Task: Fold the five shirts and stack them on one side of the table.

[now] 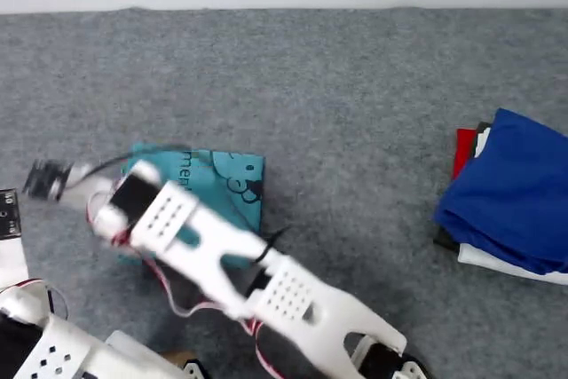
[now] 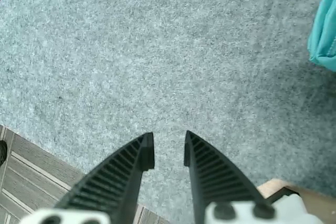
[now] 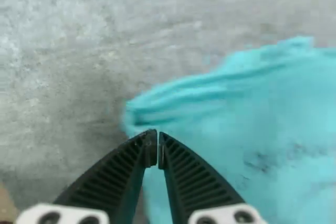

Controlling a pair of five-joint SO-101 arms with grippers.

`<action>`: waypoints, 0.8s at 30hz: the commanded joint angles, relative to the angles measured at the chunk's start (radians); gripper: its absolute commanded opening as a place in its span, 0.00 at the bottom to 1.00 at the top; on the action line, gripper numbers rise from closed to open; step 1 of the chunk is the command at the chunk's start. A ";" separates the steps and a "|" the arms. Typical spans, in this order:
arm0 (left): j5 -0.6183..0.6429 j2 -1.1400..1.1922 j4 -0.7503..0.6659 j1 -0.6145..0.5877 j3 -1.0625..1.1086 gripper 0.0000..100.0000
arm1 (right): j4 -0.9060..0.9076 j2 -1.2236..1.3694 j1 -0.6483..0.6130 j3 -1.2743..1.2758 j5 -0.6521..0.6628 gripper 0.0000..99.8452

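Starting at the right jaws: they stand closed to a hairline slit, fingertips (image 3: pixel 148 148) poised at the bunched edge of the teal shirt (image 3: pixel 236 129). No cloth shows between them, and whether they nip a fold lower down I cannot tell. The shirt spreads away from that edge to one side of the jaws, with bare grey worktop (image 1: pixel 355 104) to the other. In the high view the right arm (image 1: pixel 266 281) lies diagonally over this folded shirt, which sits left of centre. It looks roughly square so far as the arm lets it be seen, so no long axis can be made out. The left jaws are parted a little and hold nothing, fingertips (image 2: pixel 147 150) over bare worktop close to its near edge, with the floor (image 2: pixel 21 171) showing past it. The teal shirt is well apart from them, so the right arm is much the nearer. The pile lies at the worktop's right side: a blue shirt (image 1: pixel 515 184) on top, other folded shirts (image 1: pixel 465 155) showing beneath it. Between teal shirt and pile the worktop is open, so the coming move is, I judge, a carry rightward across that space. The risk is that the fold comes undone if it is gripped by one edge only.
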 commanded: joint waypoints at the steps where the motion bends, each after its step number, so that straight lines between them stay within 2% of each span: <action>1: -0.014 -0.008 -0.020 -0.006 -0.005 0.10 | -0.001 -0.143 0.127 -0.009 0.000 0.01; 4: -0.012 -0.008 -0.020 -0.003 -0.005 0.10 | -0.038 -0.148 0.205 -0.005 0.000 0.01; 7: -0.012 -0.008 -0.020 -0.003 -0.005 0.10 | -0.058 -0.102 0.225 0.000 0.000 0.01; 11: -0.012 -0.008 -0.018 -0.009 -0.005 0.10 | -0.128 0.027 0.173 -0.008 0.000 0.01; 17: -0.012 -0.009 -0.017 -0.011 -0.005 0.10 | -0.392 0.177 0.038 -0.008 0.008 0.01; 21: -0.012 -0.009 0.009 -0.011 -0.010 0.10 | -0.579 0.208 0.022 -0.008 0.008 0.01; 24: -0.012 -0.009 0.011 -0.011 -0.008 0.10 | -0.590 0.180 0.039 -0.009 0.006 0.01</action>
